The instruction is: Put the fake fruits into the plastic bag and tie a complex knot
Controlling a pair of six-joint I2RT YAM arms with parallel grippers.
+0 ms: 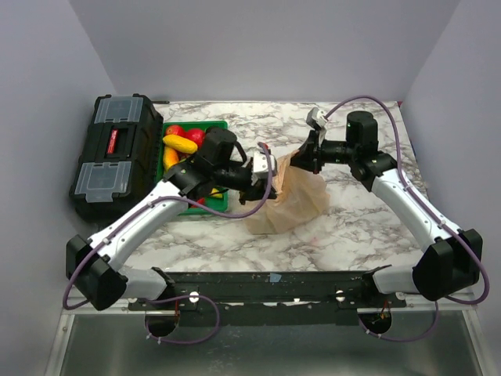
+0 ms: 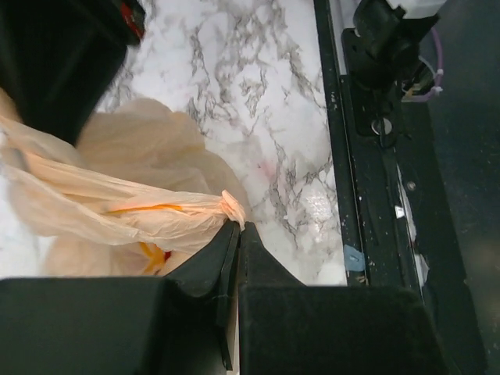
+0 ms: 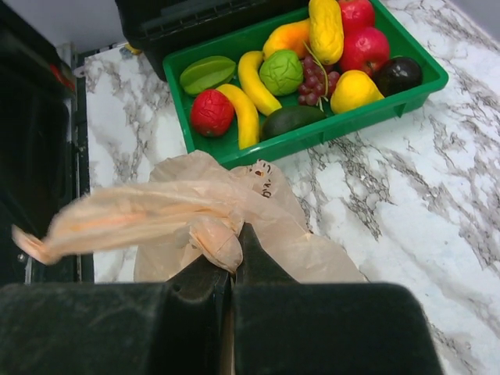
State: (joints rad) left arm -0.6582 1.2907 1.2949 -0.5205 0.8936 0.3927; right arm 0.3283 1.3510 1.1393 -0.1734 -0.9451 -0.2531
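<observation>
The plastic bag is held up by both grippers near the middle of the tabletop, a little nearer the near edge than the far one. Its top is gathered and drawn out between the two arms. The left gripper has its fingers pressed together on a bunched tip of the bag's film, and a strip runs taut away from them. The right gripper pinches a puckered wad of the same film, fingers closed on it, with that strip running sideways to the end held by the left gripper. Whether that wad is tied or merely twisted cannot be told. A yellow-orange patch shows through the film in the left wrist view; it may be print or fruit. The fake fruits, red, yellow, green and dark purple, sit heaped in a green tray just beside the bag, toward the left edge. Beside the tray a black toolbox stands at the far left corner of the marble table.
</observation>
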